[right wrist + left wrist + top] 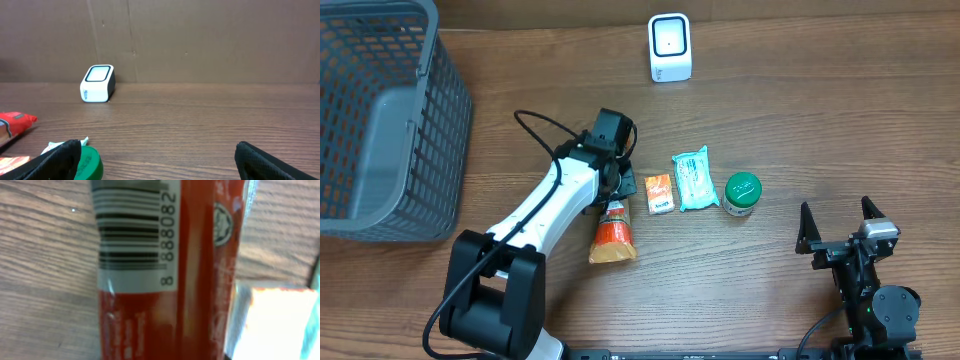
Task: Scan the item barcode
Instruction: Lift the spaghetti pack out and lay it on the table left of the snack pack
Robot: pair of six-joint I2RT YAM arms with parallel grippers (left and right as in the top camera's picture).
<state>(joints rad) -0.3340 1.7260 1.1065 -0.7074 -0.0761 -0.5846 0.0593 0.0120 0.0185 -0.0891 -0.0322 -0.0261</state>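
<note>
Red packet [150,305] gripped by left hand [613,198] on brown wooden table [800,120]; right hand [837,222] open

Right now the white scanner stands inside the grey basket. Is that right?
No. The white scanner stands on the bare table, well to the right of the grey basket, not inside it. The overhead view shows this.

Two arms at work: one stretched out, one tucked back.
The left arm [552,203] reaches slantwise toward the middle, wrist bent down, left gripper [614,192] nearly closed (its fingers are hidden from above). The right arm [872,298] sits folded by its base, right gripper [836,208] level, jaws spread wide.
</note>
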